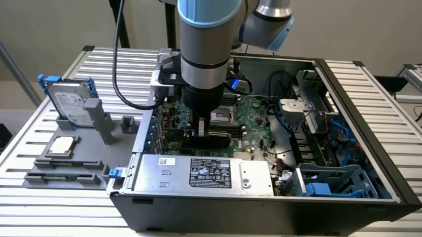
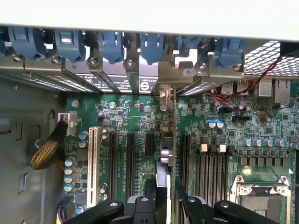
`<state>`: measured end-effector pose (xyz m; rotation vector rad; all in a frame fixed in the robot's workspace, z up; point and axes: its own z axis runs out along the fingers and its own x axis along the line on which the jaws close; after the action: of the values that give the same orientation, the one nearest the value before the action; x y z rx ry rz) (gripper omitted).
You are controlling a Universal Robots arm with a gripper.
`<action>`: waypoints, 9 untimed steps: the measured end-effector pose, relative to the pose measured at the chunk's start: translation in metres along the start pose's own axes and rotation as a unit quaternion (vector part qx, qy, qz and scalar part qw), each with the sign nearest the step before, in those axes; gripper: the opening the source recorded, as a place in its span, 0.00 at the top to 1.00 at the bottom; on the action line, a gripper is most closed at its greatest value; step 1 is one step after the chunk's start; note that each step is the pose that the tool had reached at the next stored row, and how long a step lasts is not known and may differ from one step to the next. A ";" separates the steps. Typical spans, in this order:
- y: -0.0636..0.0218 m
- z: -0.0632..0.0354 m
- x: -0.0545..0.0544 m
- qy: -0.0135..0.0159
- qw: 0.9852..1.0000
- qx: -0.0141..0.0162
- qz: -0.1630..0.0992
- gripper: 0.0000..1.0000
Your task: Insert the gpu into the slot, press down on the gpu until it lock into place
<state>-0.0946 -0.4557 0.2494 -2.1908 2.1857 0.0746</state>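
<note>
Your gripper (image 1: 203,129) is down inside the open computer case (image 1: 369,163), over the green motherboard (image 1: 254,131). The fingers (image 2: 150,198) are clamped on the gpu (image 2: 164,175), one black pad on each side of the card's top edge in the wrist view. The gpu stands on edge, upright, running from the gripper toward the case's rear bracket row (image 2: 140,74); its silver end bracket (image 2: 164,95) sits up against that row, between the blue retention clips (image 2: 152,46). In the exterior view the card shows as a dark slab just below the fingers, touching or nearly touching the board; you cannot tell from either view whether it is fully seated. The slot itself is hidden under the card's lower edge, so no point for it. Beside the card in the wrist view you have black expansion slots (image 2: 114,163) and one white slot (image 2: 93,165) on one side, black memory slots (image 2: 212,177) and the CPU socket (image 2: 261,198) on the other. A braided yellow-black cable (image 2: 46,149) lies near the case wall.

In the exterior view the silver power supply (image 1: 204,173) sits along the case's near edge. On the worktop (image 1: 59,207), at the exterior view's left and right beside the case, a grey hard drive (image 1: 69,106) with blue rails stands in a grey fixture (image 1: 99,123), and a CPU chip (image 1: 61,145) rests on another holder.
</note>
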 end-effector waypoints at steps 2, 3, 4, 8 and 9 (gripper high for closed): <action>0.0000 0.0002 0.000 0.000 1.000 0.000 0.000 0.74; 0.0000 0.0003 0.000 0.000 1.000 0.000 0.000 0.74; 0.0000 0.0005 0.000 0.000 1.000 0.000 0.000 0.74; 0.0000 0.0014 0.000 0.000 1.000 0.000 -0.001 0.74; 0.0000 0.0015 0.000 0.000 1.000 0.000 -0.001 0.74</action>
<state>-0.0947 -0.4558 0.2479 -2.1929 2.1838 0.0738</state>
